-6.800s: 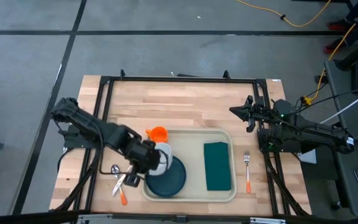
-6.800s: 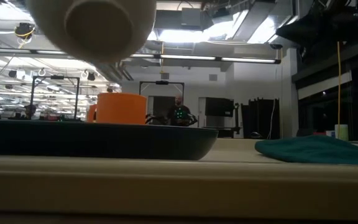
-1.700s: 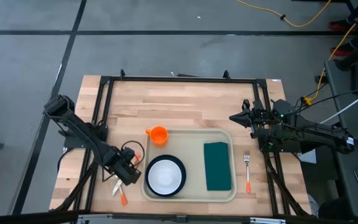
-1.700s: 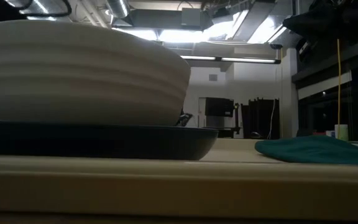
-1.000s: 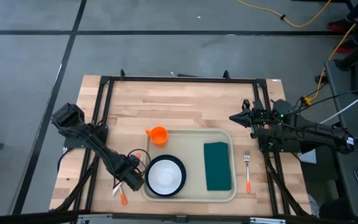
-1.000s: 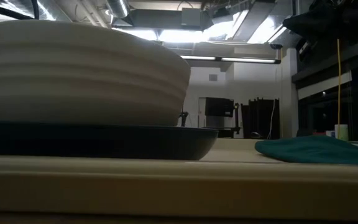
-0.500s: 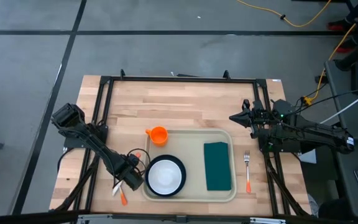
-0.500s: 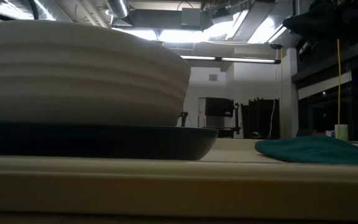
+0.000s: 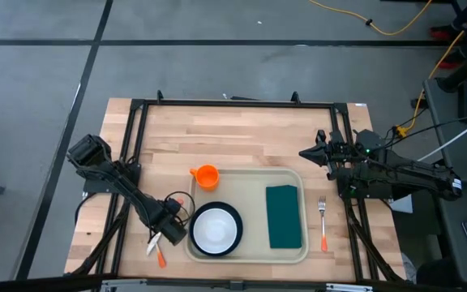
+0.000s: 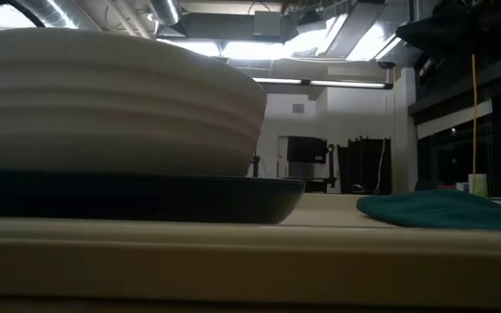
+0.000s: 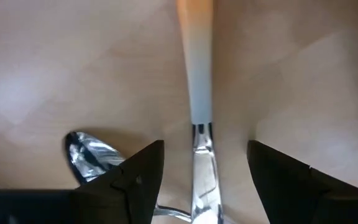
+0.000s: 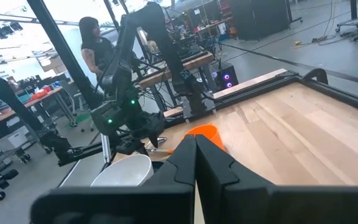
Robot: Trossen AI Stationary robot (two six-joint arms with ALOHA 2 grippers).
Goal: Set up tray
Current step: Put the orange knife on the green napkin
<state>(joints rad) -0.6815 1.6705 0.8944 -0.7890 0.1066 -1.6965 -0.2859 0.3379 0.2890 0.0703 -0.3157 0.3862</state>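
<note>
You see the tray (image 9: 250, 247) lying on the wooden table (image 9: 242, 138), near its front edge and about in the middle between the two arms. On the left part of the tray stands the dark teal plate (image 9: 235, 229), and a white bowl (image 9: 214, 230) sits on this plate. On the right part of the tray lies a folded teal cloth (image 9: 283, 216), flat and apart from the plate. An orange cup (image 9: 207, 175) stands in the tray's far left corner. To the right of the tray, on the bare wood, lies a fork with an orange handle (image 9: 323, 224), parallel to the tray's short side.

Your left gripper (image 9: 164, 236) is low over the table just beside the tray's left rim. In the left wrist view its two dark fingers (image 11: 132, 177) stand apart, one on each side of a utensil with an orange and white handle (image 11: 196, 68) that lies on the wood; the fingers do not touch it. A spoon (image 11: 86, 151) lies close beside that utensil, with its bowl next to one finger.

Your right gripper (image 9: 308, 152) waits over the table to the right of the tray's far right corner, well apart from the tray. In the right wrist view its fingers (image 12: 185, 163) are pressed together with nothing between them.

In the low view the bowl (image 10: 116, 100) on the plate (image 10: 137, 198) fills the left side, and the cloth (image 10: 442, 209) lies at the right. In the right wrist view a person (image 12: 98, 53) stands in the room behind the table.
</note>
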